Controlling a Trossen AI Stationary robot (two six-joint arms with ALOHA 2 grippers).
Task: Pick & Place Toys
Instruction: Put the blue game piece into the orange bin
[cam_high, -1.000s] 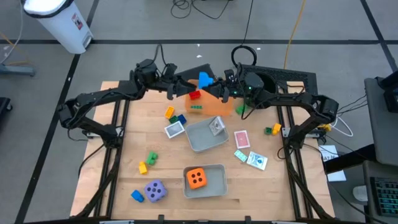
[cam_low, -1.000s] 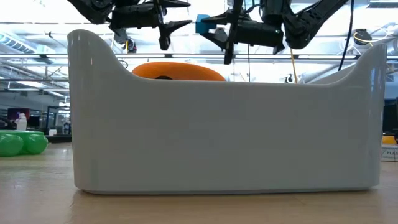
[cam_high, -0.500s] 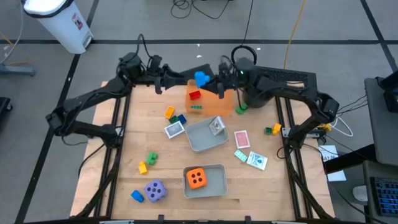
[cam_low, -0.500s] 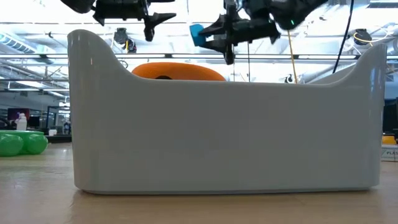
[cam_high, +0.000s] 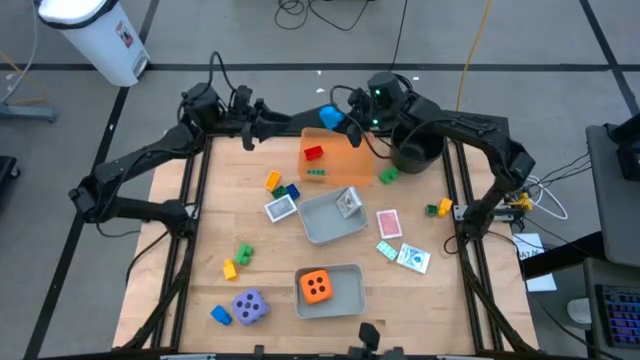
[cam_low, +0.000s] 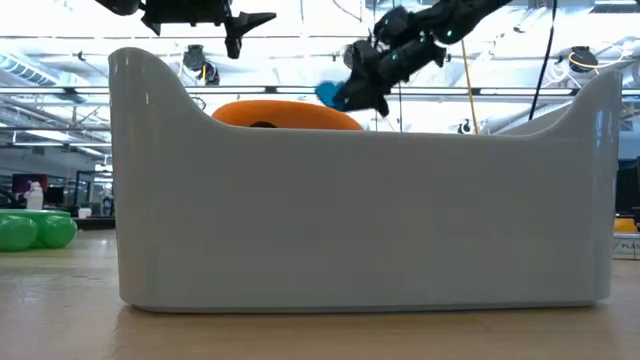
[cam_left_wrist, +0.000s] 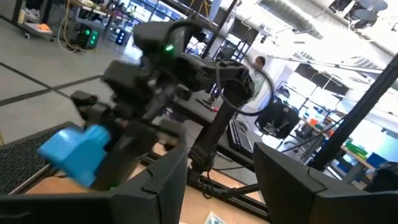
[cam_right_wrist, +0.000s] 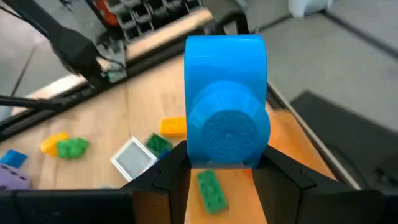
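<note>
I have a blue brick (cam_right_wrist: 226, 112) pinched between the fingers of the right gripper (cam_high: 340, 120). It is a bright, glossy block with a round stud facing my right wrist camera, and it hangs in the air over the far edge of the orange tray (cam_high: 345, 165), near the back of the table (cam_high: 200, 230). From the left wrist camera the same brick shows as a pale blue lump clamped in the other arm's fingers.

The left gripper (cam_high: 250, 133) hovers over the back left of the table, holding nothing, its two fingers spread part-way with a clear gap between them.

The orange tray holds a red brick (cam_high: 313, 153) and a green brick (cam_high: 316, 173). Just in front of it, the clear grey tray (cam_high: 322, 228) holds a single card (cam_high: 347, 202) leaning on its far wall. A second grey tray (cam_high: 345, 297) near the front edge holds the orange die (cam_high: 317, 286). The black pot (cam_high: 415, 157) stands at the back right; I cannot tell what is inside it.

Loose on the wood lie the purple die (cam_high: 249, 306) with a blue brick beside it, and a pink card (cam_high: 388, 223).
</note>
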